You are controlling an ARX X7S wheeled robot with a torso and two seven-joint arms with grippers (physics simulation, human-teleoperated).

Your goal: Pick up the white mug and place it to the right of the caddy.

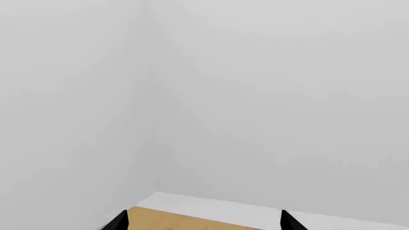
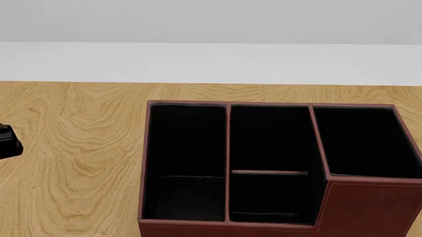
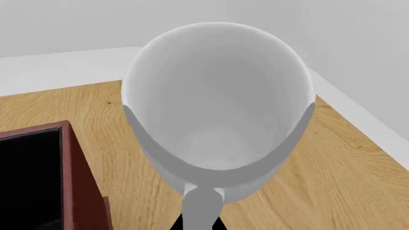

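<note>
Right tool (image 3: 199, 221): only a dark sliver of it shows at the frame edge in the right wrist view, at the base of the white mug (image 3: 217, 110), whose handle runs down to it; it appears to be clenched on that handle, though the fingers themselves are mostly hidden. The mug fills this view, mouth toward the camera, interior bare. Whether it is held clear of the desk (image 3: 332, 163) or already resting on it cannot be determined. Beside it, apart from it, stands a corner of the caddy (image 3: 70, 177), and the desk's back edge and far right corner lie beyond the mug. Left tool (image 1: 203, 221): two black fingertips set wide apart, released, nothing between them, pointing over the back edge of the desk toward bare wall. In the head view the caddy sits at the near middle of the desk, its taller section toward the right edge, all compartments bare; the mug is not in that view, and a dark part, probably the left arm, shows at the left edge. Assessment: the carry or placing step is in hand, with the mug already on the caddy's right side. The next move calls for lowering it upright onto bare wood, keeping clear of the caddy wall, then releasing.
</note>
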